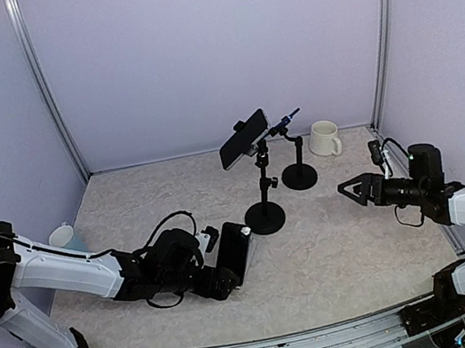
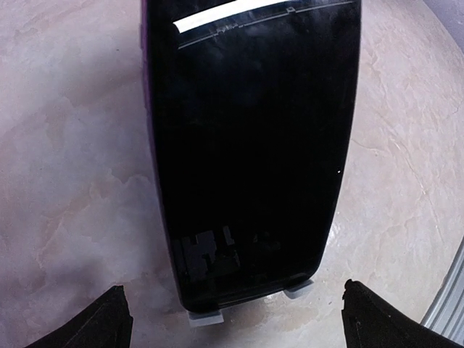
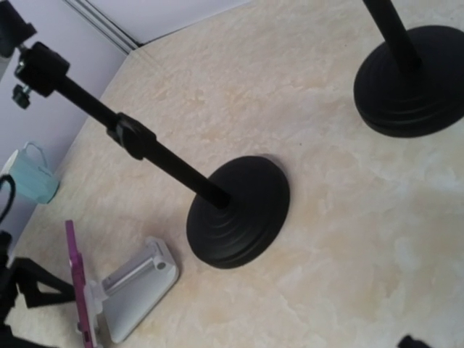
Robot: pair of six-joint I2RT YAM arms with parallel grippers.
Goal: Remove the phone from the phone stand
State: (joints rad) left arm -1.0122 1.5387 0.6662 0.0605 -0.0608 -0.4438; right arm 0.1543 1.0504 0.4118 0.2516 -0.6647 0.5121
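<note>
Item 1: phone (image 1: 237, 250), dark screen, propped in a small white stand (image 3: 138, 286), near centre-left on the table. Left gripper (image 1: 223, 281) just near of it, jaws wide, fingers flanking its lower end (no contact visible). Right gripper (image 1: 350, 191) at right, jaws wide and empty, with 1 black pole stand (image 1: 265, 215) between it and the phone.

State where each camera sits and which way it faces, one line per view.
Top external: above and behind the arms, facing down over the table; shows the left gripper and right gripper.
Left wrist: on the left arm, facing the phone on its white stand; both own fingertips show.
Right wrist: on the right arm, facing leftward at a black stand base; own fingers barely show.
Shared: all three views catch the phone and white stand.
</note>
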